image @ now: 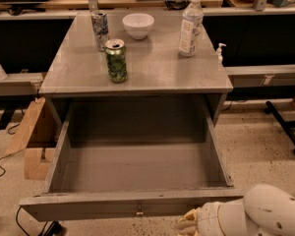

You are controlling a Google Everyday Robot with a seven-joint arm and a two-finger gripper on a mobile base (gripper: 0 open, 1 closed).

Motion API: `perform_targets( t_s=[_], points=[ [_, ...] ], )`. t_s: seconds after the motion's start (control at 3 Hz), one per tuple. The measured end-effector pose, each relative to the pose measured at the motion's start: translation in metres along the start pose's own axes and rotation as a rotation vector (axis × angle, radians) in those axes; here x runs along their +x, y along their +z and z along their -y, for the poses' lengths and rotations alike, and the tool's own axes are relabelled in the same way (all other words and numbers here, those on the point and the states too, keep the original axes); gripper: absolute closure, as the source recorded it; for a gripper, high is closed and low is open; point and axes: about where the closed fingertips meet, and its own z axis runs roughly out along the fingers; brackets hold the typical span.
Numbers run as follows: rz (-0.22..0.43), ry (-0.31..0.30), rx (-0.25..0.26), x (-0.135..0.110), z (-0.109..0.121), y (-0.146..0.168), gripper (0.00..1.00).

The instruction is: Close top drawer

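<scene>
In the camera view, the top drawer [98, 204] stood pulled fully out beneath the grey surface [157, 70], its front panel and small knob [138, 211] near the frame's bottom edge. The end effector [188, 225] sat just below that panel, right of the knob; whether it was spread or pressed together could not be told. A green can [116, 60] stood near the surface's left edge.

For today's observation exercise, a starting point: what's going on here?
A robot arm's gripper is low at the bottom right, by the front panel of the top drawer, right of its knob. The drawer stands pulled wide open and empty, not yet closed. On the cabinet top stand a green can, a silver can, a bowl and a bottle.
</scene>
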Motion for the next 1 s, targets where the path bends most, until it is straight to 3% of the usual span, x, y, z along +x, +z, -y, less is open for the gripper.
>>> perform_targets(
  t_s=[0.33,0.67,1.0],
  points=[
    [0.019,-0.02,0.0,-0.009,0.026,0.013,1.0],
    [0.019,-0.02,0.0,-0.008,0.024,0.012,1.0],
    [0.011,-0.011,0.042,-0.012,0.085,0.018,1.0]
  ],
)
